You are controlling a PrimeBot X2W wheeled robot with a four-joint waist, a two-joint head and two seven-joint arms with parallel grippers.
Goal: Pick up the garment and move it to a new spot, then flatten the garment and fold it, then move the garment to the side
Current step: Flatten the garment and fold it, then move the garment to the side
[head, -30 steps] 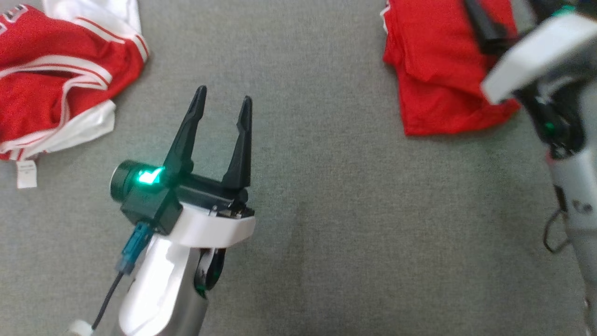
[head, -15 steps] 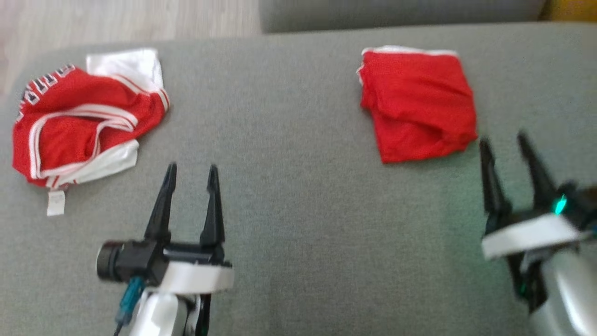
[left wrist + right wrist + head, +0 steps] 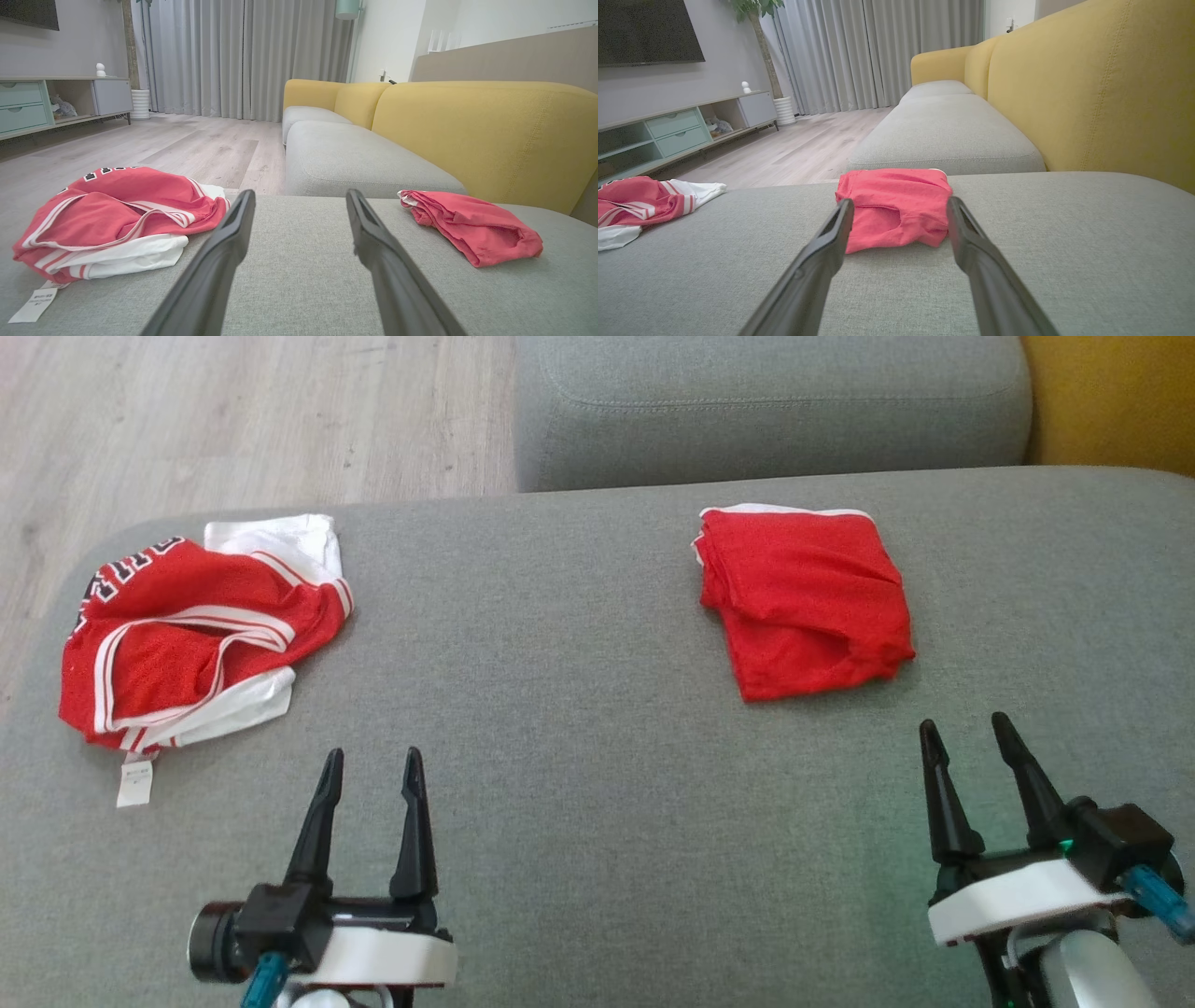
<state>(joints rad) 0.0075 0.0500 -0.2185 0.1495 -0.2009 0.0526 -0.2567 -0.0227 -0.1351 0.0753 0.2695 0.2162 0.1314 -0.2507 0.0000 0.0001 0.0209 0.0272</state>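
Observation:
A red garment (image 3: 803, 602) lies folded into a small square at the far right of the grey cushion (image 3: 579, 709). It also shows in the left wrist view (image 3: 472, 226) and the right wrist view (image 3: 894, 207). At the far left sits a crumpled red-and-white garment (image 3: 196, 635), a white label trailing from it, also visible as a heap (image 3: 117, 214) from the left wrist. My left gripper (image 3: 372, 754) hovers open near the front edge, empty. Just short of the folded garment, my right gripper (image 3: 963, 721) is open and holds nothing.
A second grey cushion (image 3: 775, 401) adjoins the far side. The yellow sofa back (image 3: 1111, 401) rises at the right. Wooden floor (image 3: 233, 420) lies beyond the cushion's left and far edges. A low TV cabinet (image 3: 668, 130) stands across the room.
The head camera has swung up, so the whole picture shifted. My right arm has come away from over the folded red garment to the lower right. Both grippers stay open.

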